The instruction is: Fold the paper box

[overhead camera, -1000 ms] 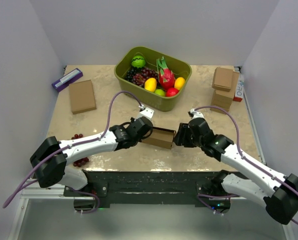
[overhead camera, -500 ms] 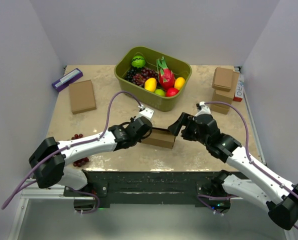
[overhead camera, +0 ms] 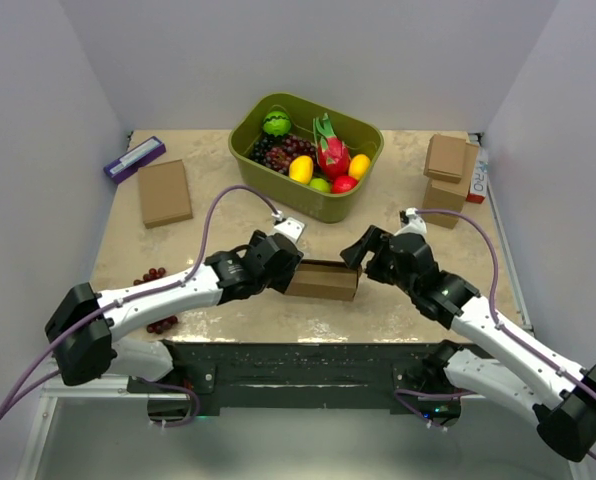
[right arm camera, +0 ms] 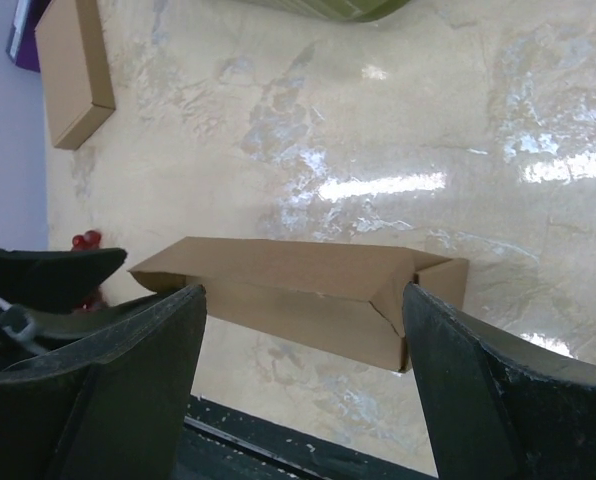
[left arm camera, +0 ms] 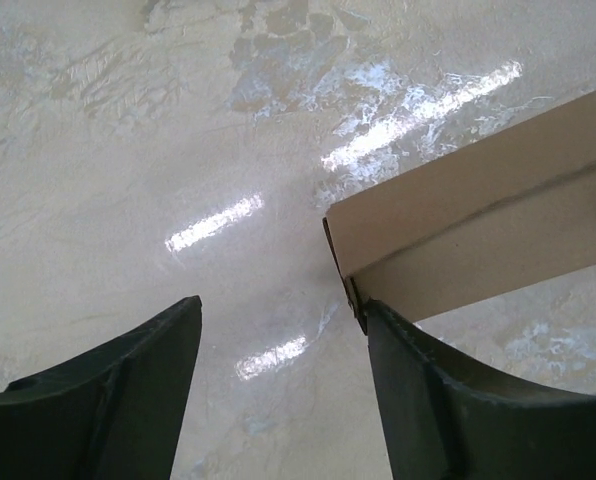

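Plainly, the left gripper (overhead camera: 286,268) is seen with its jaws spread wide and nothing gripped between them. In the left wrist view only the bare table (left arm camera: 178,150) is shown in the gap between the two dark fingers (left arm camera: 118,400). The paper box (overhead camera: 323,281) is laid flat on the table directly ahead of this gripper, between it and the right gripper (overhead camera: 354,253). One corner of the box's end is met at, or just beside, the inner tip of the finger on the right of the left wrist view; whether it is actually touched cannot be told.

The right gripper is likewise held wide open, and nothing is clasped by it. It is raised over the far end of the box. In the right wrist view the box is seen lying crosswise beyond the fingertips, spanning the gap between them, with its folded end near the finger on the right of that view.

An olive basket (overhead camera: 318,207) filled with fruit is placed beyond both grippers. A flat brown box (overhead camera: 165,192) is set well beyond the left gripper and to its left, and stacked small brown boxes (overhead camera: 445,175) are found beyond the right gripper, to its right. Loose red grapes (overhead camera: 156,272) are scattered beside the left arm.
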Robot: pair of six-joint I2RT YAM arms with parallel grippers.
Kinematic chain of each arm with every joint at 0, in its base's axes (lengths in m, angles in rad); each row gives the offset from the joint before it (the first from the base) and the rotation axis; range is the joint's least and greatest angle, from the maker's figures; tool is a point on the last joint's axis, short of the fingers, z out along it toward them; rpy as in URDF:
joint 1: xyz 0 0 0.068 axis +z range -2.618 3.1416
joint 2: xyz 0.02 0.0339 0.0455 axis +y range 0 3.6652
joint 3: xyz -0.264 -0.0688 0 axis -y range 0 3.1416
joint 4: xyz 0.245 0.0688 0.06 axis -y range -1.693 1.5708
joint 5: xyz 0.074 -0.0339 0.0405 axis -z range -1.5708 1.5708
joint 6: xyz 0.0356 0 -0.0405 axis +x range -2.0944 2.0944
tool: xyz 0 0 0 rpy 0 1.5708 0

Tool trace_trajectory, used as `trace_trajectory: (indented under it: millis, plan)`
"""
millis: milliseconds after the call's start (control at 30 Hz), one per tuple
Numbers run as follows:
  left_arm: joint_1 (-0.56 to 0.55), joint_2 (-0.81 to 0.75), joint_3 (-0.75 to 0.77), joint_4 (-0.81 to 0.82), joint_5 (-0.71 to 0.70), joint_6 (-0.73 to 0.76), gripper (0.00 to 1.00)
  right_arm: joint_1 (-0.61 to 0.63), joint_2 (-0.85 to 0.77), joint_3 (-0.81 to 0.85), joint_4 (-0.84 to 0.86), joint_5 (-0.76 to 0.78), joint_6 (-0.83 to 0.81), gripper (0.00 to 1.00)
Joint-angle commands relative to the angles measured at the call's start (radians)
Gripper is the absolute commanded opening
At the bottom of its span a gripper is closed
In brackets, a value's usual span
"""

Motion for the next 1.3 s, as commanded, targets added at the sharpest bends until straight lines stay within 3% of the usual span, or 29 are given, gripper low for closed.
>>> trace_trajectory:
  millis: [0,233,433,633,800,1267]
  plan:
    - [-0.003,-0.062,-0.005,-0.005,0.035,-0.023,0.74,0.002,-0.021,-0.032,0.052,0.055,0.039,0.83]
    - [-0.003,-0.134,-0.04,0.002,0.126,-0.008,0.88,0.004,-0.011,-0.073,0.093,0.041,0.063,0.82]
    - [0.0,-0.206,-0.059,0.004,0.262,-0.002,0.93,0.004,0.019,-0.089,0.127,0.041,0.067,0.82]
    - [0.059,-0.276,-0.036,0.083,0.399,-0.072,0.95,0.002,0.017,-0.118,0.148,0.041,0.079,0.82]
    - [0.185,-0.29,-0.064,0.189,0.497,-0.126,0.95,0.001,0.009,-0.132,0.148,0.053,0.081,0.81]
    - [0.259,-0.212,-0.177,0.435,0.469,-0.178,0.9,0.002,-0.004,-0.184,0.15,0.062,0.09,0.8]
